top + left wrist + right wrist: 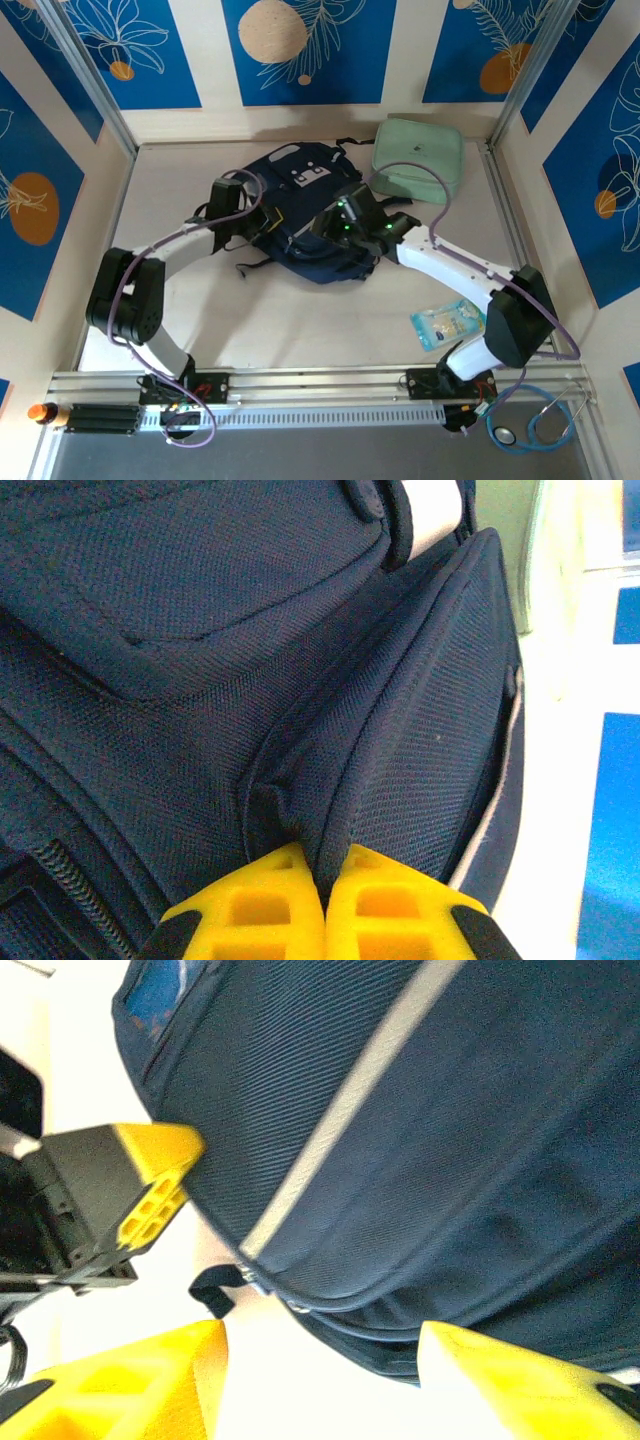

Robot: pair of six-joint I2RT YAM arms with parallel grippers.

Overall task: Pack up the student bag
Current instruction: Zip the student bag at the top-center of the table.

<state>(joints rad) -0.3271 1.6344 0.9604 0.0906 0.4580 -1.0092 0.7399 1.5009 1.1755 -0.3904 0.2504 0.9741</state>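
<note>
The student bag point(300, 200), dark navy with white patches, lies in the middle of the table. My left gripper point(262, 225) is at its left side. In the left wrist view the yellow fingers point(270, 910) are shut on a raised fold of the bag's fabric point(330, 810). My right gripper point(342, 225) is over the bag's right part. In the right wrist view it point(320, 1345) stands open, with the bag's edge point(450, 1140), a pale stripe point(350, 1110) and a black zip pull point(215, 1288) just beyond its fingertips. The left gripper's yellow finger point(150, 1195) shows beside the bag.
A mint-green rounded zip case point(418, 158) lies at the back right, close to the bag. A clear packet with blue print point(448, 322) lies front right beside the right arm. A stethoscope point(530, 425) rests past the near rail. Walls close in three sides.
</note>
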